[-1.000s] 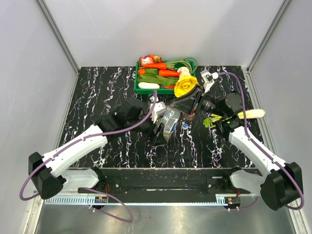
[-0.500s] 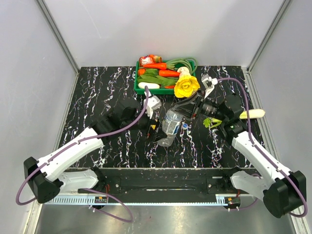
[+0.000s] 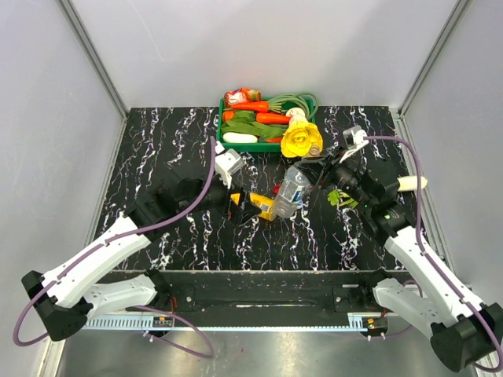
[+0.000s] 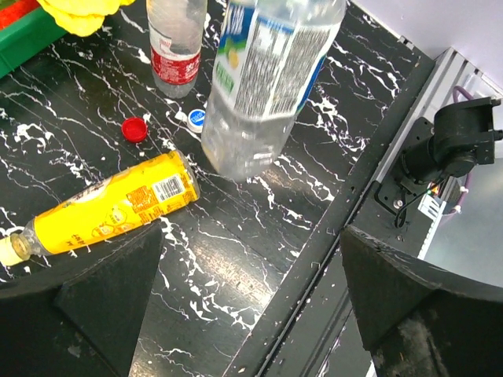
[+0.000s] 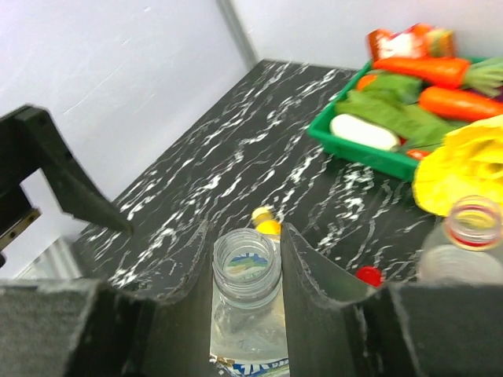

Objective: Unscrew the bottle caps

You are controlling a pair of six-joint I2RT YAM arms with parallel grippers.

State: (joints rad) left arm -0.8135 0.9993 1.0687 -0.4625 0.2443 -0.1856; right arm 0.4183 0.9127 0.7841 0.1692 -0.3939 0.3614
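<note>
Yellow bottle (image 4: pixel 118 206) lies on its side on the surface (image 4: pixel 330 133), yellow cap (image 4: pixel 11 248) on. Red cap (image 4: pixel 134 128) and blue cap (image 4: pixel 196 118) lie loose just beyond its base end. The red bottle (image 4: pixel 174 47) stands open-necked behind them.

Right pincer (image 5: pixel 246 236) pinches the blue bottle (image 4: pixel 263 71) at its open neck. The bottle is tilted near the yellow bottle's base end; cannot tell whether it touches down.

Left pincer (image 4: pixel 251 236) is spread wide and empty, well above the yellow bottle. The base end points toward its gap, the capped end beyond one finger. The long axis runs roughly along the finger-to-finger line, not across it.

Judgement: two of three caps are off. The left arm is nearer and free, but a wrist turn looks needed to straddle the body.
</note>
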